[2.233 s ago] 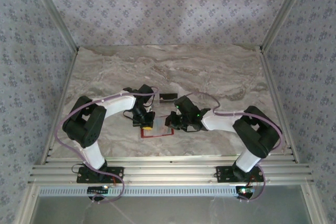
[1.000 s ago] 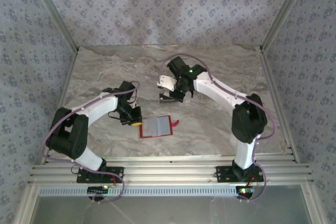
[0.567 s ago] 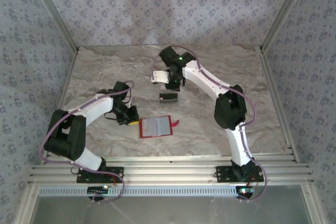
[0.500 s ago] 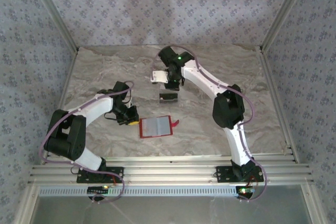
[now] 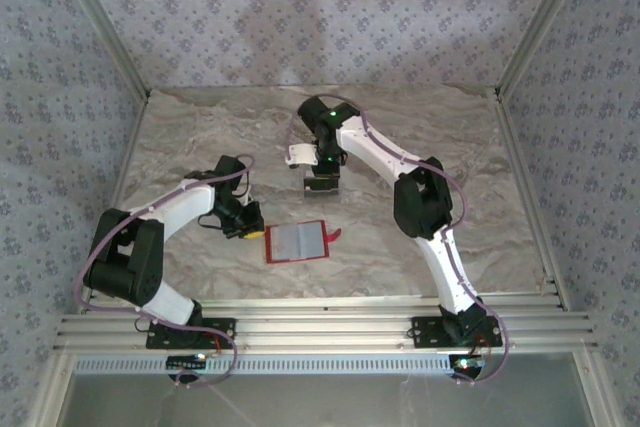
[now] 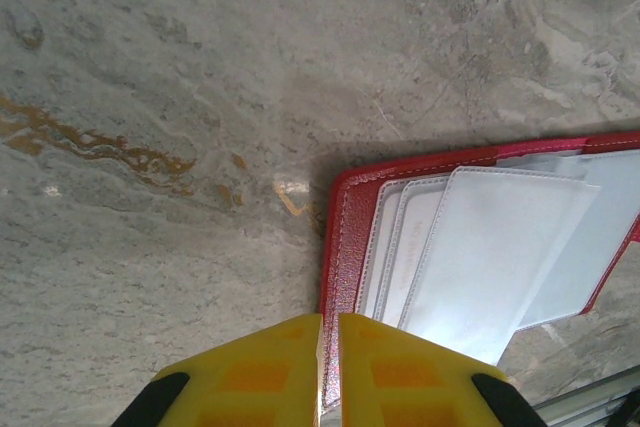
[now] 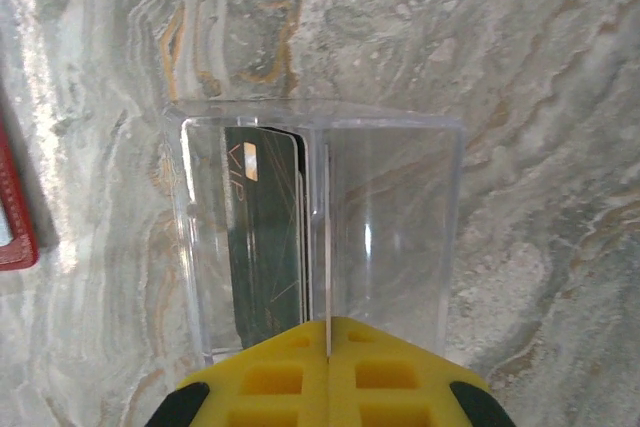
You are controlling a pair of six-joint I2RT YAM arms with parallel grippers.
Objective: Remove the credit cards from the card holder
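**Holder pinned, one card over the clear box**

Near, lower centre of the top view: one card holder (image 5: 297, 241), open flat on the tabletop (image 5: 200, 137). Its red border frames pale sleeves (image 6: 480, 257), and at least three overlap. Whether cards sit in them, cannot tell. The left fingers (image 6: 280, 367) are slightly open at the holder's left red border, seemingly pinning it. I judge the holder light and apt to skate on the smooth stone, so that hold-down matters.

Farther, centre of frame: one clear box (image 7: 400, 207), apart from the holder, with a dark card (image 7: 265, 237) inside. A second edge behind it may be another card. The right fingers (image 7: 270, 377) hang above the box, closed narrow. A thin pale line leaves their seam, and the gripper's white camera mount shows beside them in the top view. I take the line as a card gripped edge-on.

I judge the cards thin, stiff, light and slick. Best hold: pinch the exposed short edge and draw straight along the sleeve.
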